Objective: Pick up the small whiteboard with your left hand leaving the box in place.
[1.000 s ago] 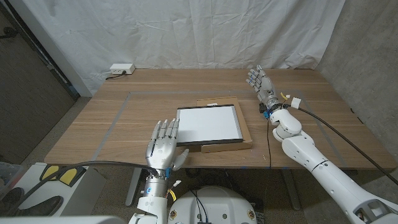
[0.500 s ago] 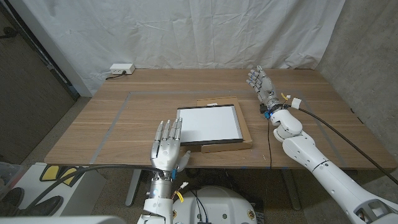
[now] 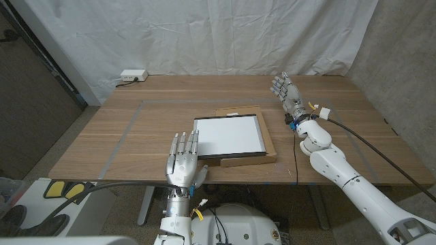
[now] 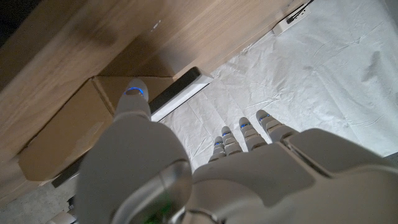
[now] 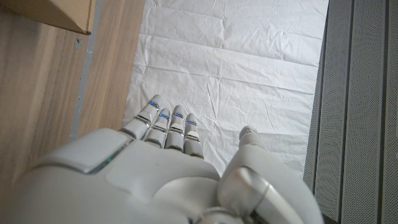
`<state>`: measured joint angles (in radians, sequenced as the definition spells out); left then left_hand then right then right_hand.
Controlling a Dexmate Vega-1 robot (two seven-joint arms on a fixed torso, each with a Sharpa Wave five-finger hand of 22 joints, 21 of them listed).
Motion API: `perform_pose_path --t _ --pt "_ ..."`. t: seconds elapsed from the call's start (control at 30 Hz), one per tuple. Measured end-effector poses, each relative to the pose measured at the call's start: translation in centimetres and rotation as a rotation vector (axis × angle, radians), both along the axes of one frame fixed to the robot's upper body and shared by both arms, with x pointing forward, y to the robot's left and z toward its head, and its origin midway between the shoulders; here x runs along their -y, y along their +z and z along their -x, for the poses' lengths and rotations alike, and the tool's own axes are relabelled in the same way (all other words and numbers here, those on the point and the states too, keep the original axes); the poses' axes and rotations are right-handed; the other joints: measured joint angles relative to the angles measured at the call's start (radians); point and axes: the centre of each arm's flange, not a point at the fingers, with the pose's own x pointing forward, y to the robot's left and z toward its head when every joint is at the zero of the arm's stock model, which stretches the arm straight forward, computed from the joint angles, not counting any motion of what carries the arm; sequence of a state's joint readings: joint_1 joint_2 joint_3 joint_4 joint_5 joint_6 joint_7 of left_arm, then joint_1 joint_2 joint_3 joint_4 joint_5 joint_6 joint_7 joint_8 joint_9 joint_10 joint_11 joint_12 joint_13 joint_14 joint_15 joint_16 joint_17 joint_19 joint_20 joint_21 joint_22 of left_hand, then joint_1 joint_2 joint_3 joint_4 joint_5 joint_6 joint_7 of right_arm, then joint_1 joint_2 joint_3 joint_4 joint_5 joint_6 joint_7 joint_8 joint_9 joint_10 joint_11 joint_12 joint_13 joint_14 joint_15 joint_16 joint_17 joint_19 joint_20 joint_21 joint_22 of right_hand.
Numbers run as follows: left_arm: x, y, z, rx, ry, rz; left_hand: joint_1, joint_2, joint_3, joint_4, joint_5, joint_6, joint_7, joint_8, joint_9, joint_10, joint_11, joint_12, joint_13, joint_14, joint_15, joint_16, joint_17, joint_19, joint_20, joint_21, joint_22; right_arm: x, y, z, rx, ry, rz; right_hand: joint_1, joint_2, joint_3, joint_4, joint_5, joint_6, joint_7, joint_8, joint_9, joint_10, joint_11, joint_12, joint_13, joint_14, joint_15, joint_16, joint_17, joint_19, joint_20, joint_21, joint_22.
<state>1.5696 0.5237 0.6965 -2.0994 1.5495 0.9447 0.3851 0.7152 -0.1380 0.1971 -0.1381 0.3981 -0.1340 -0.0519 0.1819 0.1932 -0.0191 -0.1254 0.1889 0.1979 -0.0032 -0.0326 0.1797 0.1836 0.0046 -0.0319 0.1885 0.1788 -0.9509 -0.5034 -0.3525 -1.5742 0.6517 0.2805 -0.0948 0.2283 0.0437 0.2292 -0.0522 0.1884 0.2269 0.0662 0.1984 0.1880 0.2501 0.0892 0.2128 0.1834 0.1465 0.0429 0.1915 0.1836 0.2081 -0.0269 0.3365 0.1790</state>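
I count one small whiteboard (image 3: 229, 136), and under it one flat cardboard box (image 3: 270, 146). There is one wooden table (image 3: 116, 136) carrying both. I count two robot hands: one left hand (image 3: 182, 160) and one right hand (image 3: 287, 91), each empty with fingers extended. On the far left part of the table I count one white power strip (image 3: 132, 75). One rectangular outline of tape (image 3: 129, 126) is marked on the tabletop. One white cloth backdrop (image 3: 204, 34) hangs behind.

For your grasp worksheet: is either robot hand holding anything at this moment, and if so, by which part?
Nothing is held. The left hand is open beside the whiteboard, near its corner; the right hand is open over the table.
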Motion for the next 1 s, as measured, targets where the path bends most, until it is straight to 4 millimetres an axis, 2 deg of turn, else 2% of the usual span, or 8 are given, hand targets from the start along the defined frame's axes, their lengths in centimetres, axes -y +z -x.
perform_pose_path --t 0.4,0.57,0.63,1.0 --pt "-0.3 -0.6 -1.7 -0.004 0.013 0.014 0.009 -0.001 0.0 0.0 0.004 0.018 -0.001 0.008 0.0 0.004 -0.004 0.008 0.0 0.0 0.0 0.002 0.0 0.0 0.0 0.004 0.0 0.2 0.0 0.0 0.0 -0.003 -0.004 0.0 0.0 0.0 0.0 0.0 -0.004 -0.004 0.0 0.0 0.0 0.0 0.0 0.0 0.0 0.0 0.0 0.0 0.004 0.004 -0.004 0.0" --pt "-0.4 -0.8 -1.7 -0.001 0.009 0.031 0.013 0.003 0.0 0.0 0.005 0.029 -0.003 0.016 0.0 0.013 -0.005 0.008 0.0 0.0 0.0 0.006 0.0 0.0 0.0 0.004 0.0 0.2 -0.1 -0.1 -0.002 -0.004 -0.005 0.0 0.0 0.0 0.0 0.0 -0.004 -0.004 0.0 0.0 0.0 0.0 0.0 0.0 0.0 0.0 0.0 0.0 0.004 0.004 -0.006 0.0" --pt "0.0 -0.9 -2.5 0.001 0.002 0.019 0.013 0.003 0.0 0.0 0.005 0.033 0.0 0.016 0.0 0.015 -0.007 0.015 0.0 0.0 0.0 0.006 0.0 0.0 0.0 0.004 0.0 0.3 -0.1 -0.1 -0.001 -0.004 -0.007 0.0 0.0 0.0 0.0 0.0 -0.004 -0.004 0.0 0.0 0.0 0.0 0.0 0.0 0.0 0.0 0.0 0.0 0.004 0.004 -0.008 0.0" --pt "0.3 -1.1 -3.6 0.013 -0.018 0.025 0.022 0.012 -0.004 0.004 0.013 0.069 -0.003 0.029 0.0 0.039 -0.015 0.023 0.0 0.014 -0.004 0.006 0.0 0.0 0.0 0.008 0.0 0.3 -0.3 -0.2 -0.001 -0.003 -0.01 0.0 0.0 -0.004 -0.004 0.0 -0.004 -0.004 0.0 0.0 0.0 0.0 0.0 0.0 0.0 0.0 0.0 0.0 0.004 0.004 -0.011 0.0"
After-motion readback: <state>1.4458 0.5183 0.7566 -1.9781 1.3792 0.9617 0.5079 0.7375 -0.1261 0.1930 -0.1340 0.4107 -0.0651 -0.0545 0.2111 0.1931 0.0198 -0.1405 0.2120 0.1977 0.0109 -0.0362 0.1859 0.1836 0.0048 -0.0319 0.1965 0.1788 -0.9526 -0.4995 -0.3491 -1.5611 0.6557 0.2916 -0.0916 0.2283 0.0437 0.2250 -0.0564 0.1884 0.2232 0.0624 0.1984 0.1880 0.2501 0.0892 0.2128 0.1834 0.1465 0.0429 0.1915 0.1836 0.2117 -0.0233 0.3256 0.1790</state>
